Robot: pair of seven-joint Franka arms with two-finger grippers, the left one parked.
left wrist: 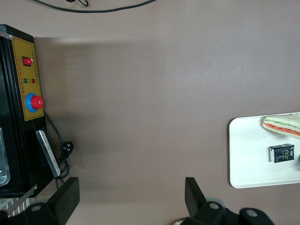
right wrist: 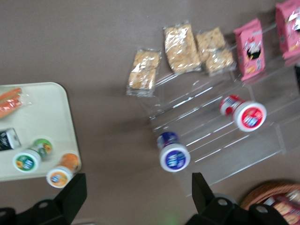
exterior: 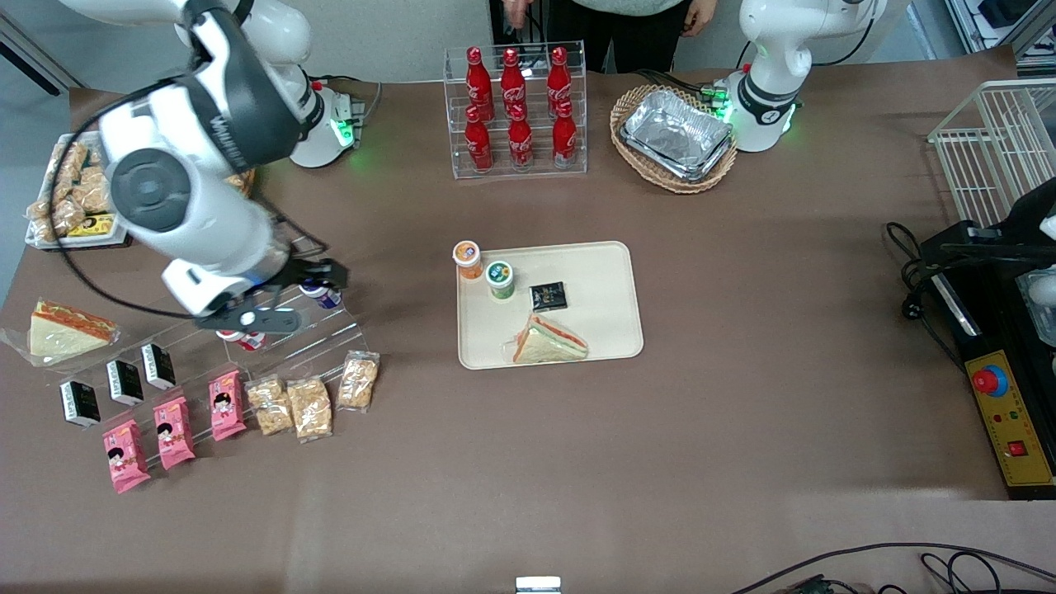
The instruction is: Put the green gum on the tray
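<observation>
Already the green gum point(exterior: 500, 279) stands upright on the tray point(exterior: 606, 326) at frame centre, so w/ end effector point(exterior: 318, 280) released, empty at centre-left, just retreat w/o clipping the blue-lidded bottle point(right wrist: 173, 157).

A robotics lab staged as a small shop: a brown-covered table point(exterior: 742, 429) carries a clear rack of cola bottles point(exterior: 516, 107), stepped acrylic shelves point(exterior: 313, 338) of snack packets, and a yellow emergency-stop box point(exterior: 1011, 417) at the frame's right edge.
</observation>
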